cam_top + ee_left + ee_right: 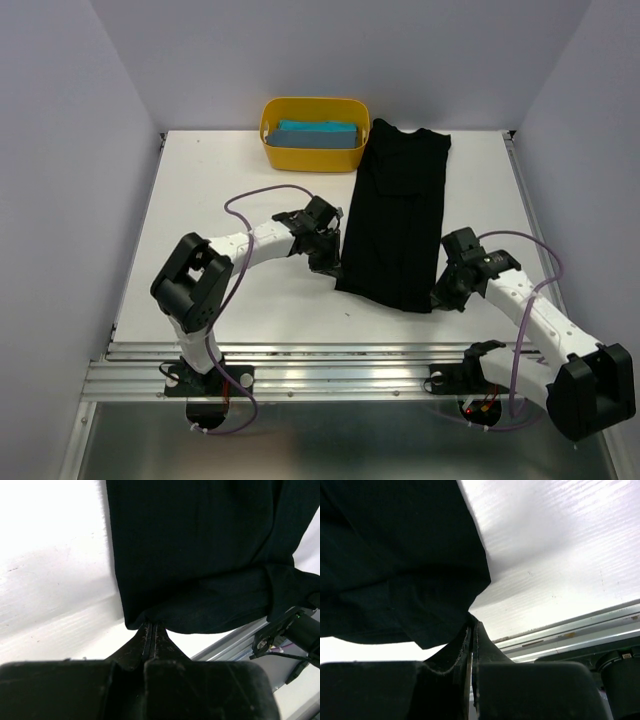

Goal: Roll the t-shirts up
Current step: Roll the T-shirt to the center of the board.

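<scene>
Pinching: left gripper [150, 628] and right gripper [471, 626] are each clamping a near corner of the black t-shirt [395, 215].
Axis: shirt is lying lengthwise, stretching away from both grippers.

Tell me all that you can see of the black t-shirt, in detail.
The black t-shirt is soft plain cloth, folded lengthwise into a long narrow strip. It lies flat on the white table, its far end beside the yellow tub. The left gripper and the right gripper, both shut, pinch its two near corners.
</scene>
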